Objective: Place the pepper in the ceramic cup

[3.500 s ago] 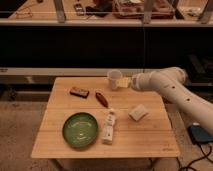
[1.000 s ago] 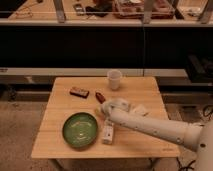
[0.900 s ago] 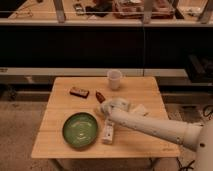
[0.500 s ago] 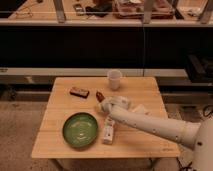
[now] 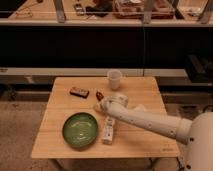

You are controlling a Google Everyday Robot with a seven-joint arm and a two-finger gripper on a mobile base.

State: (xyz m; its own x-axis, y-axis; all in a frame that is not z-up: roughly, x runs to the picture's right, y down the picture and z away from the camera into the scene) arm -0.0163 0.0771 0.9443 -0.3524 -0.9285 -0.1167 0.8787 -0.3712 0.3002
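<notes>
Camera view is showing the gripper [image 5: 101, 104] sitting just beside the pepper [image 5: 99, 94]; the ceramic cup [image 5: 115, 79] is standing by the tabletop's [image 5: 145, 145] far edge. Grip state: cannot tell.

From my station the table [image 5: 56, 116] reads as pale wood with a dull, matt top. My gripper [image 5: 101, 103] sits just beside the pepper [image 5: 99, 94], near the table's middle. Its casing, like the arm [image 5: 150, 121], looks like smooth off-white plastic with a soft sheen. The pepper's skin is dark red-brown, but I can't judge its shine. The ceramic cup [image 5: 115, 79] looks smooth and matt. The green bowl [image 5: 80, 131] carries a glossy glaze. The brown block [image 5: 79, 92] looks dull, and the white bottle [image 5: 108, 131] looks like smooth plastic.
</notes>
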